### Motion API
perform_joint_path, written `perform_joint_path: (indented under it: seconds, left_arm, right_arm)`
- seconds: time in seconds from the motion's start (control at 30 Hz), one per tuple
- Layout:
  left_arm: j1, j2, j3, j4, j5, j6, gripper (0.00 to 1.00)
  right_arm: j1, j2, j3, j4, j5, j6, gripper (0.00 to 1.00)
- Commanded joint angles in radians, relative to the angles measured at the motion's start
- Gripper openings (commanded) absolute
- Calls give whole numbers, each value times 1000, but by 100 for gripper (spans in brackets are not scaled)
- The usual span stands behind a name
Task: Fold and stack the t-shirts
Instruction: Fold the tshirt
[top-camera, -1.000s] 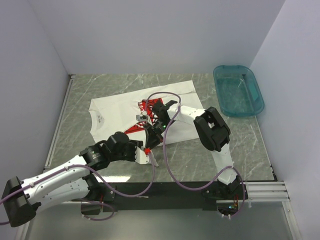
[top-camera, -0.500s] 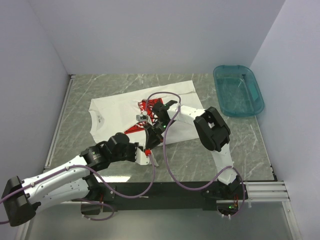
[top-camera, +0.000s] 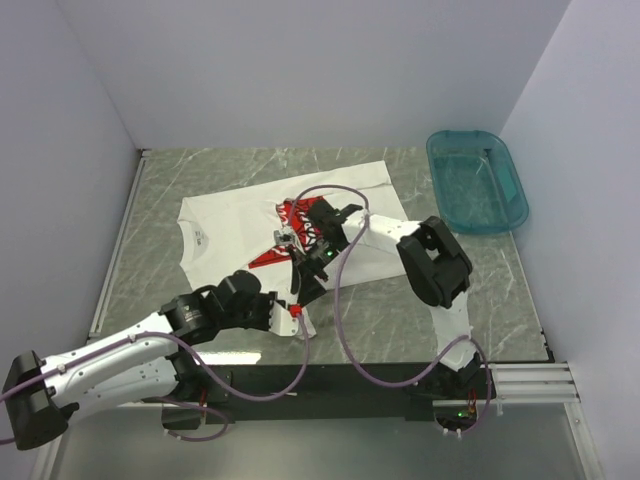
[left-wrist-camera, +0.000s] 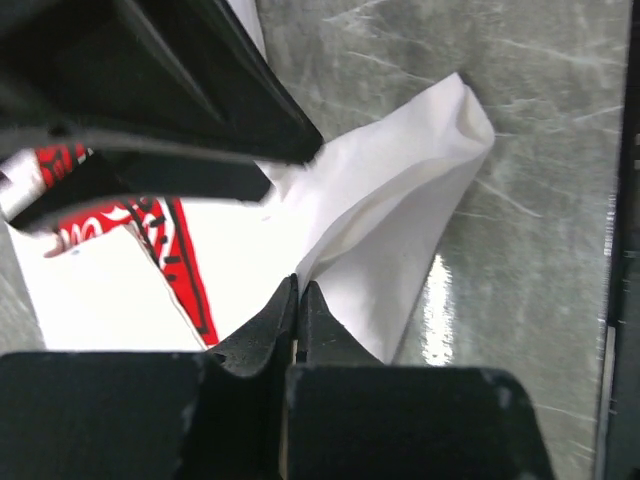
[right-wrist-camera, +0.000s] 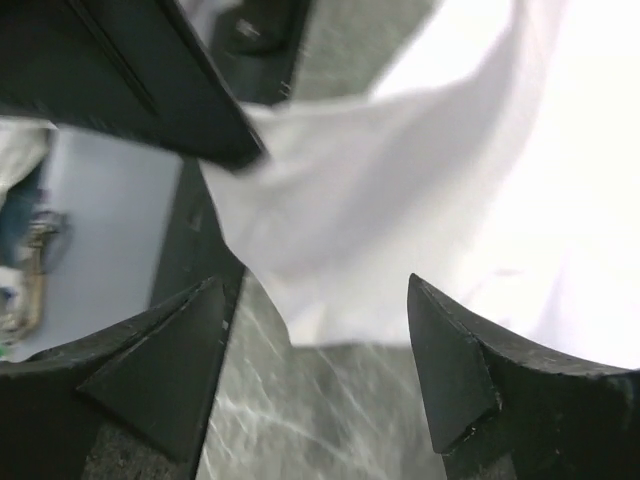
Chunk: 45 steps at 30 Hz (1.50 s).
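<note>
Grey marbled table (top-camera: 200, 170) between white walls. From seven o'clock the left gripper (top-camera: 300, 318) reaches in, its jaws pressed together on the near hem of the t-shirt (top-camera: 225, 225), which lies mid-table with its red print partly covered. Just toward twelve, the right gripper (top-camera: 310, 282) hovers with jaws wide apart, holding nothing. A teal basin (top-camera: 517, 190) sits at two o'clock. A fold seems in hand; next, the pinched hem likely needs carrying toward twelve, kept taut

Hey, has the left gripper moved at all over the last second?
Yes. In the top view the left gripper, shut on the t-shirt, has slid a little toward the black rail at the table's near edge.
</note>
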Motion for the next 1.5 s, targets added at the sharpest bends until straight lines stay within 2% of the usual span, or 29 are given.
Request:
perform_joint_path:
  seconds: [0.0, 0.03, 0.17, 0.23, 0.37, 0.47, 0.53, 0.6, 0.63, 0.7, 0.83, 1.0, 1.2, 1.47]
  left_arm:
    - [-13, -48, 45, -61, 11, -67, 0]
    - [-13, -57, 53, -74, 19, -78, 0]
    - [-13, -85, 83, -137, 46, -118, 0]
    - [-13, -79, 103, -180, 55, -135, 1]
    - [-13, -71, 112, -207, 80, -152, 0]
    - [-13, -85, 119, -201, 78, -167, 0]
    - [-13, -107, 122, -195, 72, -184, 0]
    - [-13, -120, 123, -191, 63, -198, 0]
    - [-13, -133, 122, -187, 57, -202, 0]
    - [-13, -143, 122, -180, 39, -215, 0]
    - [-13, -168, 123, -177, 19, -235, 0]
    - [-13, -200, 117, -168, 13, -252, 0]
    - [-13, -228, 105, -163, 3, -258, 0]
    - [-13, -265, 96, -177, 2, -278, 0]
  right_arm:
    - [-21, -173, -55, 212, 198, 149, 81]
    - [-24, -211, -54, 209, 274, 137, 81]
    - [-57, -343, -80, 205, 394, 104, 82]
    - [-59, -456, -127, 222, 459, 56, 83]
    - [-62, -686, -283, 342, 704, -7, 89]
    - [-102, -794, -370, 302, 705, -128, 90]
    - [-148, -831, -426, 212, 694, -266, 83]
    - [-194, -887, -542, 174, 663, -388, 82]
    - [-250, -907, -583, 178, 668, -494, 82]
    - [-313, -934, -655, 189, 694, -562, 81]
    - [-520, -894, -654, 132, 698, -770, 75]
    - [-648, -790, -611, 80, 725, -924, 70]
    - [-671, -635, -563, 63, 769, -954, 66]
    - [-670, -544, -569, 97, 807, -943, 63]
